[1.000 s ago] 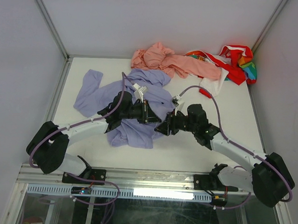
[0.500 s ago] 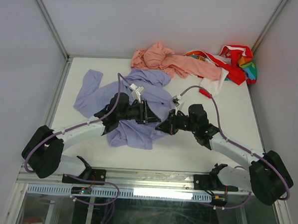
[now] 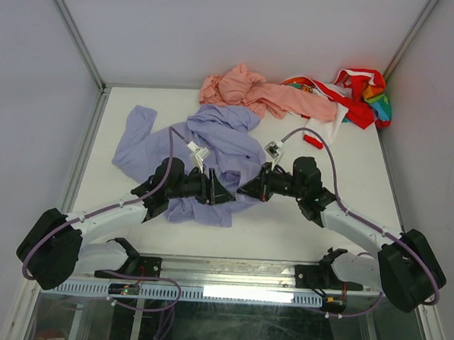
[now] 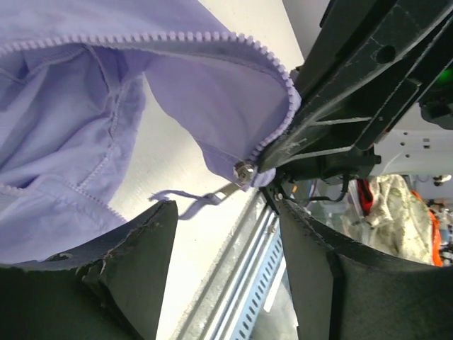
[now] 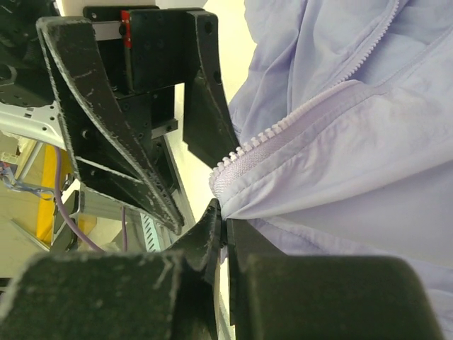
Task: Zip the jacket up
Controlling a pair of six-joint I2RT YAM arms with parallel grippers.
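The lavender jacket point(image 3: 217, 143) lies crumpled mid-table, its front unzipped. In the left wrist view its zipper teeth point(image 4: 212, 37) curve down to the metal slider point(image 4: 244, 172), from which a lavender pull cord point(image 4: 185, 204) hangs. My left gripper point(image 4: 226, 209) stands open just short of the slider, holding nothing. My right gripper point(image 5: 225, 221) is shut on the jacket's bottom edge beside the zipper end point(image 5: 244, 157). Seen from the top, the left gripper point(image 3: 226, 196) and right gripper point(image 3: 246, 190) meet tip to tip at the jacket's near hem.
A salmon-pink garment point(image 3: 250, 91) lies bunched at the back, touching the jacket's hood. A red-white multicoloured garment point(image 3: 353, 97) sits in the back right corner. The table's near edge and metal rail point(image 4: 248, 283) run just below the left fingers.
My left gripper has opened and drawn back toward the near left. My right gripper has shut on the jacket's hem and stayed in place.
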